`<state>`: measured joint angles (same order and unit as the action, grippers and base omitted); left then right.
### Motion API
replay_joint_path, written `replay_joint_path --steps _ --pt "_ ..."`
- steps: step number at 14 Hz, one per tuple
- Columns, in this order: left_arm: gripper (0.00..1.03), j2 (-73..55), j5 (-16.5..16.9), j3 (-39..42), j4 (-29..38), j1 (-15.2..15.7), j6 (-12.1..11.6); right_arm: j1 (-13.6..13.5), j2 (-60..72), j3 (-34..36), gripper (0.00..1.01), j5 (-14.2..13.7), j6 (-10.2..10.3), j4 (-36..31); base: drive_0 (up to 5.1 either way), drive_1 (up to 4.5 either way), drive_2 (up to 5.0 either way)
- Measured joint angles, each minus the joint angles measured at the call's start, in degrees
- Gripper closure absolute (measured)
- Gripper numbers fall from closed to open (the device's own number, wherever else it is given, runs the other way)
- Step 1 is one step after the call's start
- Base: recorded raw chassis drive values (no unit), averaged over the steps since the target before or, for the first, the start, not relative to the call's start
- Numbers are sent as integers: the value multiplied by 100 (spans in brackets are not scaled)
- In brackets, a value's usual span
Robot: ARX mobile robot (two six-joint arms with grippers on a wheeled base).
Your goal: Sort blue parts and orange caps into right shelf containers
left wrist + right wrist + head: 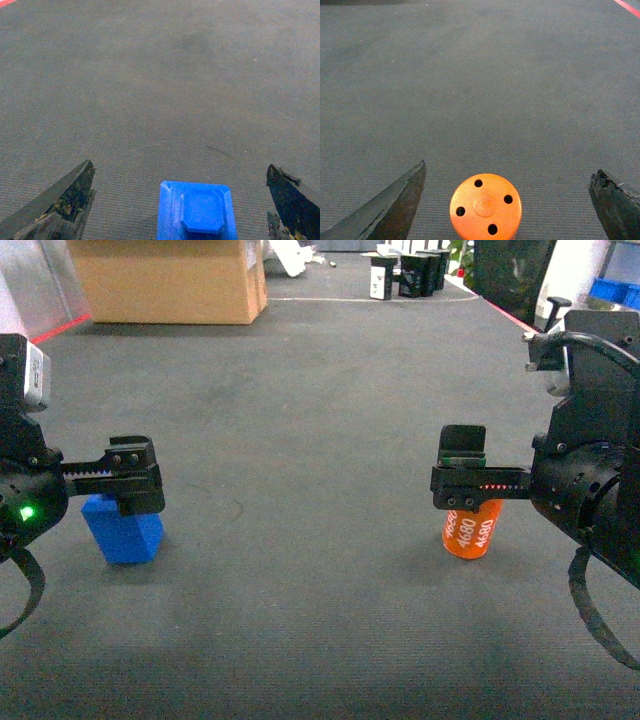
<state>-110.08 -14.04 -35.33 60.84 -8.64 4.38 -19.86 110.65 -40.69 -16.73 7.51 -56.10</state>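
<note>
Head view, left gripper (135,480) over blue part (122,530)

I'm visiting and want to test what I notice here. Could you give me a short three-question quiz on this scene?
1. True or false: the left gripper is clamped shut on the blue part.
2. What stands between the right gripper's fingers? A) orange cap B) cardboard box C) nothing
3. Fill in: both pieces stand on the grey ____.

Key: 1 false; 2 A; 3 table.
</note>
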Motion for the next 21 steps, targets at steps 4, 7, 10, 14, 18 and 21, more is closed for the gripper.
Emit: replay_joint_path --steps 4,7,10,14,18,21 --pt "5 -479 52 -216 7 50 22 2 341 -245 3 2 0 131 0 0 0" --pt "5 -966 59 -398 31 92 166 79 975 -511 3 4 63 149 0 0 0" --pt "5 -1189 52 -538 -107 98 168 114 1436 -800 3 2 197 157 0 0 0" --pt "16 -1296 -7 -660 -267 96 181 66 1613 -1021 17 -164 181 181 0 0 0" --pt "61 -1121 -2 -601 -334 92 278 31 1410 -743 57 -151 63 39 0 0 0" --pt "61 315 -116 223 225 164 273 120 -55 372 57 -116 39 -254 0 0 0"
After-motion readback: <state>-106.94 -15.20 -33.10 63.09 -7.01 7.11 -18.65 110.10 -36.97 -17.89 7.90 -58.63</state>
